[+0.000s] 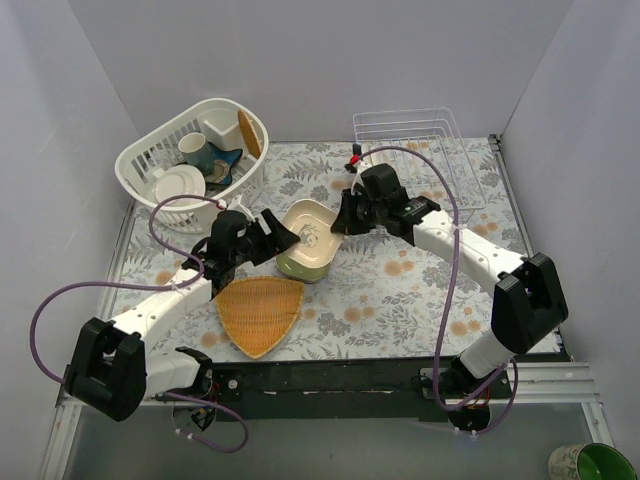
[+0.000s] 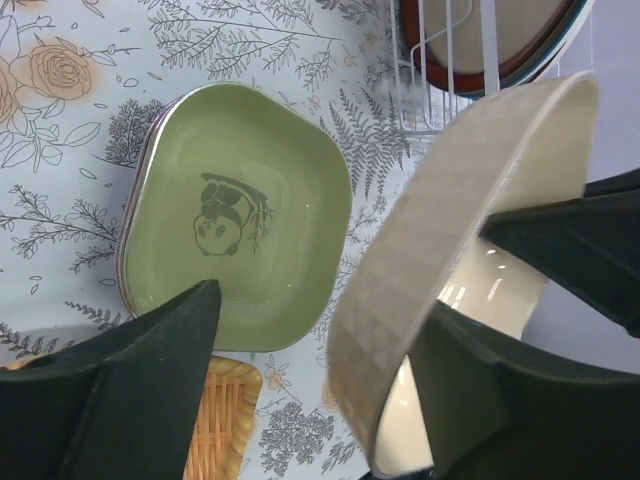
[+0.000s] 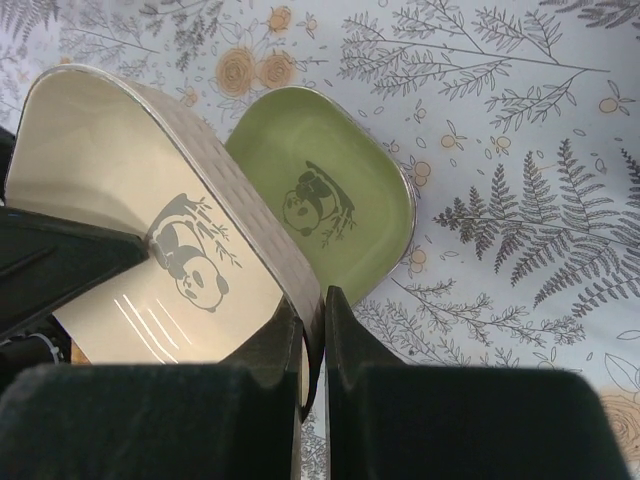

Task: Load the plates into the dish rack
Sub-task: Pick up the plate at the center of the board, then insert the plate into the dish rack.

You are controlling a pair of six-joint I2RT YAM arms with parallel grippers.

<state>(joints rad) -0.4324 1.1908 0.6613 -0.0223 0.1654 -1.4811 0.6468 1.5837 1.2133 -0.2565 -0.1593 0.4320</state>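
Observation:
A cream rounded-square dish (image 1: 310, 230) with a panda mark is held tilted above a pale green panda dish (image 1: 297, 268) that lies on the flowered table. My right gripper (image 1: 342, 217) is shut on the cream dish's rim (image 3: 250, 215), one finger on each side (image 3: 322, 300). My left gripper (image 1: 279, 240) is open at the dish's other side. In the left wrist view (image 2: 325, 310) its jaws stand wide apart, and the cream dish's wall (image 2: 440, 250) rests against the right finger. The green dish (image 2: 240, 210) (image 3: 330, 200) lies flat below. The white wire dish rack (image 1: 415, 140) stands at the back right.
An orange woven triangular tray (image 1: 262, 310) lies in front of the green dish. A white slotted basket (image 1: 195, 155) with cups and a white plate stands at the back left. In the left wrist view, white wires cross a dark red-brown plate (image 2: 470, 50) at the top edge.

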